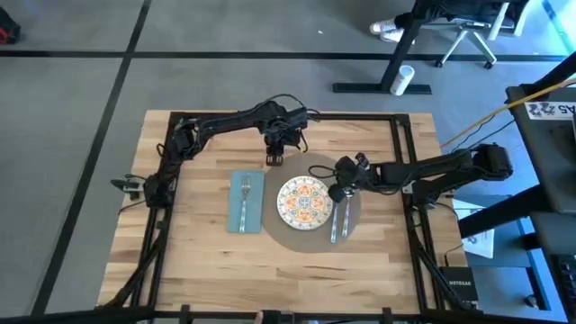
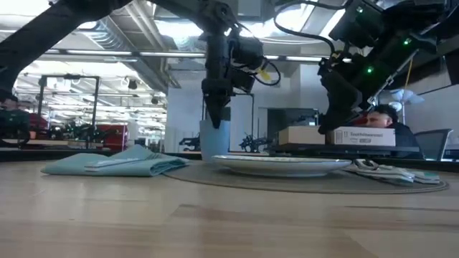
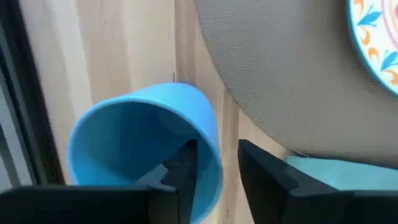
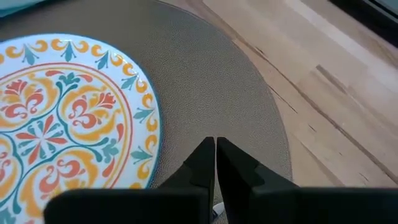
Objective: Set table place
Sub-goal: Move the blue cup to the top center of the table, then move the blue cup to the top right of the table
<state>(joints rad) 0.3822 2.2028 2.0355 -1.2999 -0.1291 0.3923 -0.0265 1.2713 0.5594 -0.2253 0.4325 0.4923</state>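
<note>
My left arm reaching across the far side, wrist pointed down, left gripper [image 1: 275,158] with one finger [image 3: 180,177] either side of a wall, my right arm folded inward, right gripper [image 4: 215,148] fingertips pressed together

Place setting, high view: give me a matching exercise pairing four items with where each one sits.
Items:
1. fork
2. patterned plate
3. blue cup
4. cutlery

Places:
A. centre of the placemat
B. on the teal napkin
C. on the placemat, right of the plate
D. on bare table, in the left gripper

Pairs: 1-B, 2-A, 3-D, 4-C
</note>
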